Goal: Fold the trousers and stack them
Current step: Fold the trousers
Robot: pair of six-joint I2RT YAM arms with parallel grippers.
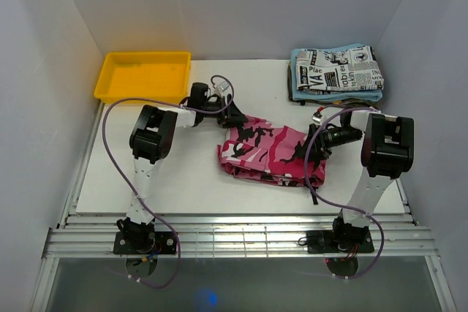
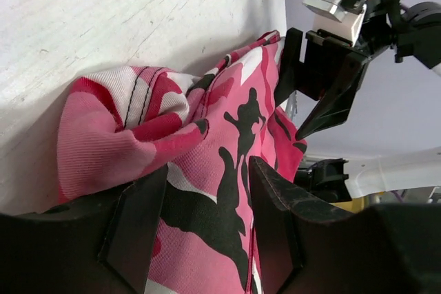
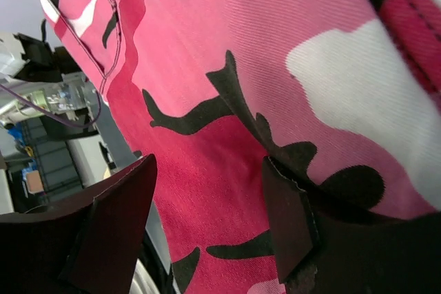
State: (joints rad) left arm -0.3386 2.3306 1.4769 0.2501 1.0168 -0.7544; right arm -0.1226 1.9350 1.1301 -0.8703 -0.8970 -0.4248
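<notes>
The trousers (image 1: 267, 153) lie as a folded pink, white and black camouflage bundle in the middle of the table. My left gripper (image 1: 235, 117) is at their far left corner. In the left wrist view it (image 2: 208, 166) is open, jaws spread, with the trousers (image 2: 207, 122) bunched on the table between and beyond them. My right gripper (image 1: 316, 144) is at the bundle's right end. In the right wrist view it (image 3: 210, 163) is open too, its jaws wide apart over the trousers (image 3: 241, 67), which fill the frame.
A yellow tray (image 1: 117, 82) stands at the back left. At the back right a folded newspaper-print garment (image 1: 340, 69) rests on a light blue cloth (image 1: 295, 87). White walls close in the table on three sides.
</notes>
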